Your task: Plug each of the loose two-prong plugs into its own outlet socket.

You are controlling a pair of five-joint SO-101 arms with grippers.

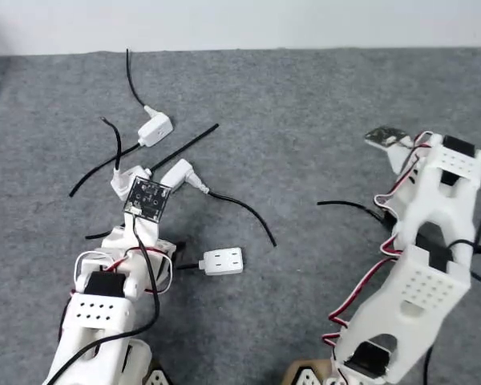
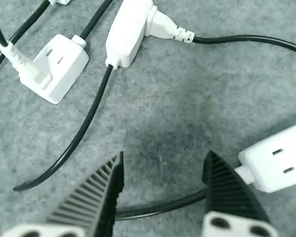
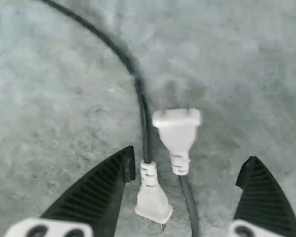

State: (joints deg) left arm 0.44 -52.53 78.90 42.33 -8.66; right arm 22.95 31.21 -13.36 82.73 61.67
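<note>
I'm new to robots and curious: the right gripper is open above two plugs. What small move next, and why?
Probably lower and close on the two-prong plug most centred in the right gripper, which is open and holds nothing.

White plug (image 3: 176, 131) beside second plug (image 3: 152, 200), prongs opposite ways, empty socket (image 1: 223, 261) lying flat

No words, numbers, brands, labels or signs could be read in any view. The white outlet socket (image 2: 278, 163) showed only its slots. The white two-prong plug (image 3: 177, 129) lying on the grey surface (image 3: 246, 59) bore no marking that was legible.
</note>
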